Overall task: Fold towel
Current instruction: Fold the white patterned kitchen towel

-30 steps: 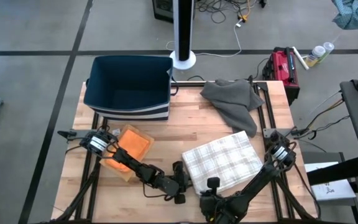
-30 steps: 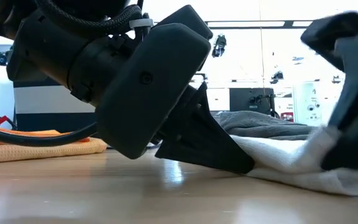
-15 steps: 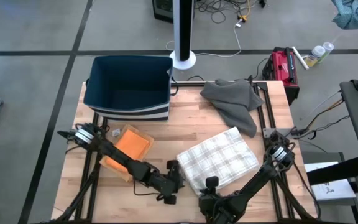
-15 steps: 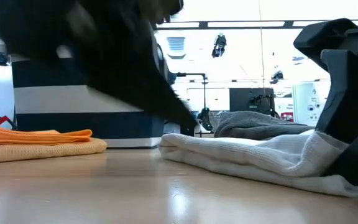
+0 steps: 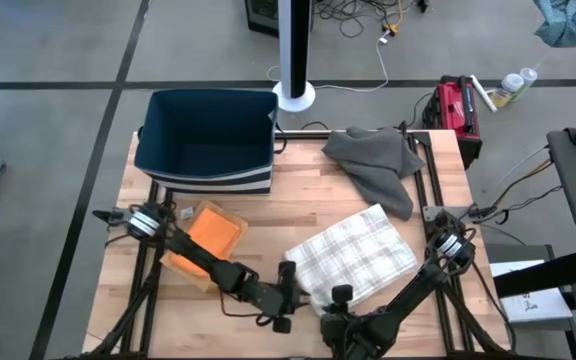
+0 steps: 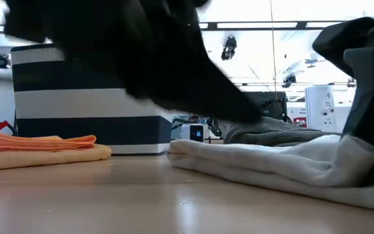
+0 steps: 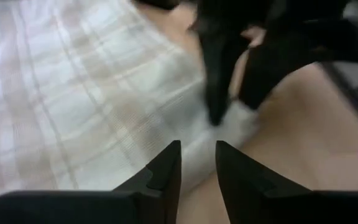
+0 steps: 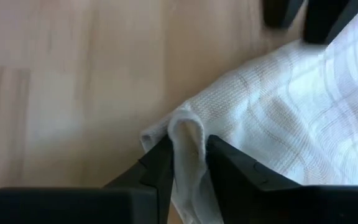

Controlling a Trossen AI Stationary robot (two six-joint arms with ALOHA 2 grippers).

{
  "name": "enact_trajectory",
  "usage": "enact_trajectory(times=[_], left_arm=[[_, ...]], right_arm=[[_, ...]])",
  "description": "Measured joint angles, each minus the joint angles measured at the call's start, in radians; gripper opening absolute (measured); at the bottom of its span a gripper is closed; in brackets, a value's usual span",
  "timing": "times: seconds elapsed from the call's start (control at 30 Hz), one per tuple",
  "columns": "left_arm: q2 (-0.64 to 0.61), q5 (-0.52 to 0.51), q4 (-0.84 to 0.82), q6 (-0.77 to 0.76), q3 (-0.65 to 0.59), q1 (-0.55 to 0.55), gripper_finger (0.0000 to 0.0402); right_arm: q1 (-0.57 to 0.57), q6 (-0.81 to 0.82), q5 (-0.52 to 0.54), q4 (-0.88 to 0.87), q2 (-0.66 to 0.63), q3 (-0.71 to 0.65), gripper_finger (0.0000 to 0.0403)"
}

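Right claw (image 8: 188, 165) pinches a bunched corner of the white plaid towel (image 5: 353, 255), lying folded, lower centre-right on the worktop (image 5: 298, 205); left claw (image 7: 194, 171), slightly parted, hovers beside its edge. Striped navy bin (image 5: 208, 140) upper left: contents can't be told

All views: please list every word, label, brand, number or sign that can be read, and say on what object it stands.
None can be read.
The small white tag beside the folded orange cloth on the wooden table: too small to read.
The red case by the table's corner and the plastic bottle on the floor: any markings too small.
The striped dark blue and white fabric bin: no lettering visible.
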Motion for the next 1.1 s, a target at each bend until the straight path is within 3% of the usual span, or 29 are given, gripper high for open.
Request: enact_trajectory(times=[0.3, 0.47, 0.6, 0.73, 0.83, 1.1], left_arm=[[0.170, -0.010, 0.163, -0.034, 0.006, 0.030, 0.0079], [0.170, -0.011, 0.095, -0.041, 0.009, 0.031, 0.0084], [0.138, -0.010, 0.031, 0.001, 0.007, 0.030, 0.0087], [0.095, -0.010, -0.084, 0.057, 0.005, 0.029, 0.0084], [0.054, -0.012, -0.203, 0.076, 0.005, 0.029, 0.0080], [-0.136, -0.086, -0.666, 0.047, -0.007, 0.032, 0.0094]], right_arm=[[0.002, 0.027, 0.004, -0.010, -0.010, -0.001, 0.0123], [0.037, 0.098, -0.063, -0.113, -0.081, 0.038, 0.0140], [0.074, 0.206, -0.040, -0.283, -0.156, 0.060, 0.0153], [0.086, 0.333, 0.129, -0.408, -0.203, 0.034, 0.0158], [0.062, 0.357, 0.159, -0.405, -0.206, 0.000, 0.0154], [-0.016, 0.233, 0.135, -0.026, -0.202, -0.143, 0.0152]])
